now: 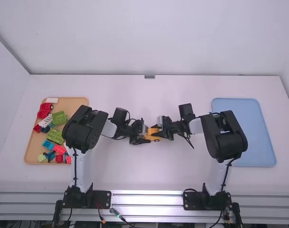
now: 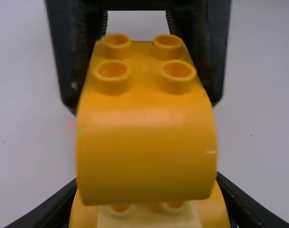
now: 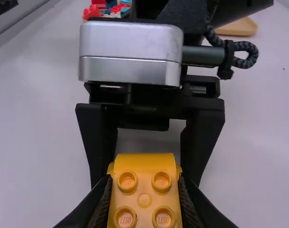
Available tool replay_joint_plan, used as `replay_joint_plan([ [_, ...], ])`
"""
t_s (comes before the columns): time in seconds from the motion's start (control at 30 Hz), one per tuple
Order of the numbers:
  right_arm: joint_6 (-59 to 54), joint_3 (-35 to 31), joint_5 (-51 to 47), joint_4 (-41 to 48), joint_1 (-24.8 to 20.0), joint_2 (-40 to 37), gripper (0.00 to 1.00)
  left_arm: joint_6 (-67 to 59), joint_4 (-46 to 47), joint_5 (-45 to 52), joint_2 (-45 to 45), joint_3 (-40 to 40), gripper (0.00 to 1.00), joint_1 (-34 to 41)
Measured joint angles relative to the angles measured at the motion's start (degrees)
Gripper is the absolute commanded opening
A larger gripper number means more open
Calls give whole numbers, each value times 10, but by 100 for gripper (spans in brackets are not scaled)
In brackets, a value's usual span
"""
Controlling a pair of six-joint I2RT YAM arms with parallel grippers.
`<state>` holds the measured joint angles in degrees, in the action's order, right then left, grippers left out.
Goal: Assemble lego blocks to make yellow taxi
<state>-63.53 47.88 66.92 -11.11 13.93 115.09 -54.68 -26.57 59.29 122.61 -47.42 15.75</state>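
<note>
The yellow taxi [image 1: 150, 137] is in the middle, between the two arms and gripped from both sides. In the left wrist view we see the left gripper [image 1: 146, 134] clamped on the lower yellow block [image 2: 85, 216], one finger against each flank. The right gripper [image 1: 155, 131] is clamped on the upper yellow block [image 2: 146, 156], a curved piece with four open studs, its black fingers pressing the sides. We find the upper yellow block directly over the lower one, two studs of a pale part [image 2: 149, 221] peeking out under its rounded edge; whether they are locked together, we cannot tell.

Farther out, we have the white worktop [image 1: 149, 171]. By the left arm, to its outer side, is a tan tray [image 1: 75, 101] of loose pieces: red blocks [image 1: 45, 109] toward the far end, green blocks [image 1: 54, 135] near the middle, blue blocks [image 1: 48, 145] nearer the base. Beyond the right arm, on its outer side, we see a flat blue tray [image 1: 263, 142].
</note>
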Motion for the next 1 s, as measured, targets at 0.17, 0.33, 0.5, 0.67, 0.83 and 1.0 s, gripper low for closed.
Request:
replay_joint_plan([
  [0.17, 20, 0, 0, -3, 0, 0, 0, -5, 2, 0, 0, 0, 43, 0],
  [0.33, 30, -7, 0, -7, 0, 0, 0, -5, 2, 0, 0, 0, 43, 0],
  [0.5, 34, -18, -5, -7, 2, 0, 0, -5, 2, 0, 0, 0, 42, 0],
  [0.67, 34, -18, -6, -8, 2, 0, 0, -5, 2, 0, 0, 0, 43, 0],
  [0.83, 34, -18, -9, -15, 2, 0, 0, -5, 2, 0, 0, 0, 42, 0],
  [1.0, 35, -18, -10, -20, 2, 0, 0, -5, 2, 0, 0, 0, 41, 0],
])
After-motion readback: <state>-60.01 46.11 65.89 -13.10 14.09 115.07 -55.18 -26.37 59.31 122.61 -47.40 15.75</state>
